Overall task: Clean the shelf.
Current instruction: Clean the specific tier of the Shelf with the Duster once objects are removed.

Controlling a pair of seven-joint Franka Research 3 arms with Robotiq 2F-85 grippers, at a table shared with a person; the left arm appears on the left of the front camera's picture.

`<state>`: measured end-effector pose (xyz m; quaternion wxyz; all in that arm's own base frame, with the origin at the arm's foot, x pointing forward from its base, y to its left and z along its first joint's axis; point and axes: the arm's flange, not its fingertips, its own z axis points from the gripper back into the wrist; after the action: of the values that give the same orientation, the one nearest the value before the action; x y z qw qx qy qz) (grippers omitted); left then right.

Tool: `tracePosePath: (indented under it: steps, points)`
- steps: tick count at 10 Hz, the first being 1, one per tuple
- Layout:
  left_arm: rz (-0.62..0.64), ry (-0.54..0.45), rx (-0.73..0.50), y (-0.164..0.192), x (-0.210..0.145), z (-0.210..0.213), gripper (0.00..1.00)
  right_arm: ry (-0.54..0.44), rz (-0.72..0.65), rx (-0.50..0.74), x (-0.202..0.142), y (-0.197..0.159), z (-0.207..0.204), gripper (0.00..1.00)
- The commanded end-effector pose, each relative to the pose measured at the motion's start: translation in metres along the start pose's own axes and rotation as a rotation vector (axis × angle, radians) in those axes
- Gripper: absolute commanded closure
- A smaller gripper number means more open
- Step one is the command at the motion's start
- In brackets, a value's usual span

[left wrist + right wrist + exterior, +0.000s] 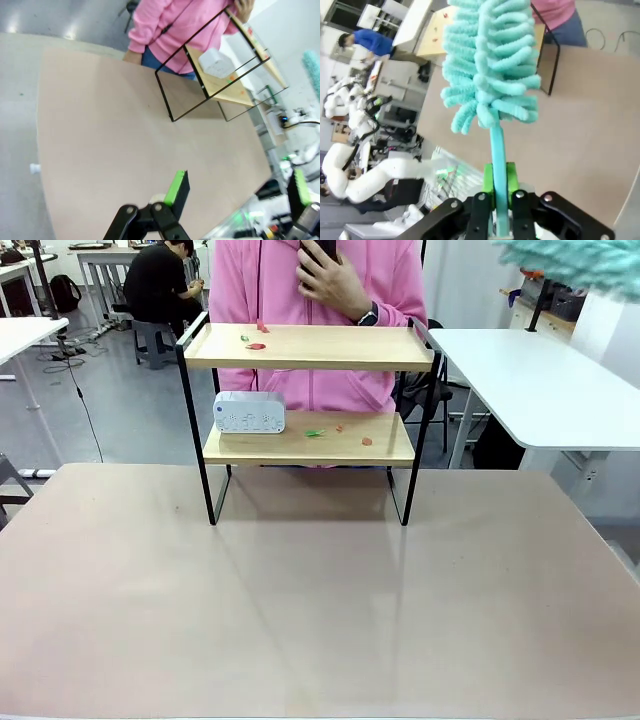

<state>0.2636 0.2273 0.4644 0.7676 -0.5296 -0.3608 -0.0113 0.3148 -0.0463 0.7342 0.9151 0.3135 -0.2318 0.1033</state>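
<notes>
The shelf (305, 348) stands at the far middle of the tan table (300, 600). It has two light wooden boards in a thin black frame. Small red and green scraps (257, 345) lie on its top board. On the lower board sit a white box (249, 412) and more scraps (314, 432). My right gripper (500, 181) is shut on the handle of a teal fluffy duster (490, 65), held high at the upper right; its head (580, 265) shows there. My left gripper (239, 192) is open over the table, far from the shelf (220, 80).
A person in a pink top (310, 280) stands right behind the shelf, one hand raised with a phone. A white table (540, 380) stands at the right, another (20, 335) at the far left. The tan table in front of the shelf is bare.
</notes>
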Motion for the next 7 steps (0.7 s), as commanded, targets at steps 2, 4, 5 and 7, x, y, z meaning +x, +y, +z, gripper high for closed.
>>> tracePosePath:
  steps: [2, 4, 5, 7]
  points:
    - [-0.019, -0.013, -0.015, -0.001, 0.001, -0.001, 0.00, -0.032, 0.091, -0.029, -0.013, 0.051, -0.078, 0.88]
    - [-0.019, -0.013, -0.015, -0.001, 0.001, -0.001, 0.00, -0.023, 0.066, -0.040, 0.006, 0.047, -0.064, 0.88]
    - [-0.019, -0.013, -0.015, -0.001, 0.001, -0.001, 0.00, -0.023, 0.066, -0.040, 0.006, 0.047, -0.064, 0.88]
    - [-0.019, -0.013, -0.015, -0.001, 0.001, -0.001, 0.00, 0.007, 0.105, -0.036, -0.006, 0.052, -0.081, 0.88]
